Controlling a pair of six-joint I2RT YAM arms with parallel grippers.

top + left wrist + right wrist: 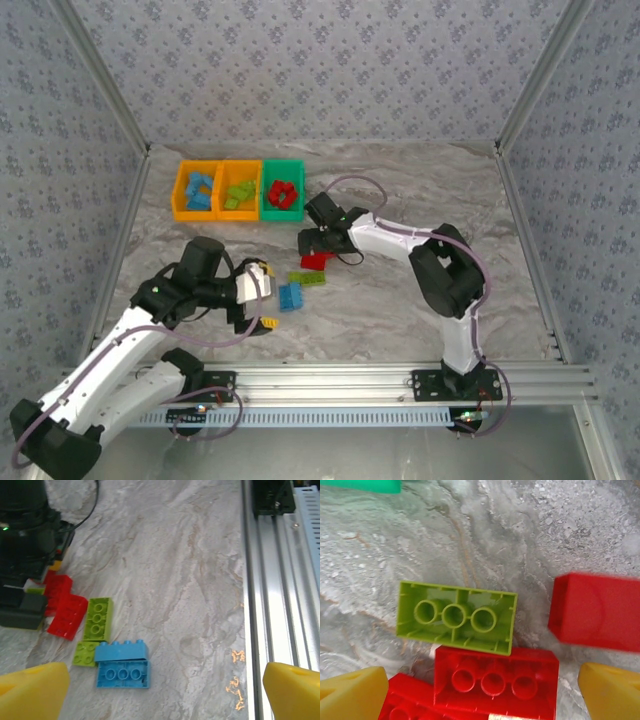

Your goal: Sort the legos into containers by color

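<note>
Hovering low over the marbled desk (420, 190), the right claw (480, 695) has its yellow fingertips (350, 695) spread wide on either side of a red brick (495, 680) lying hollow side up. There is a gap on each side, so it has hold of nothing. A lime green brick (455, 617), also upside down, touches that brick's far edge, and another red brick (597, 612) lies just to the right. The left claw (160, 695) is spread wide too and empty. Two blue bricks (121, 665) lie on the desk just ahead of it, touching each other, one on its side and one upside down. Beside them are two lime green pieces (97, 620), and further on are the red ones under the right claw. The containers (240, 214) stand in a row at the far left of the desk. Blue legos (198, 190) are in the left orange bin, lime green ones in the middle orange bin and red ones in the green bin. The loose bricks lie nearer the arms, off the green end of the row
</note>
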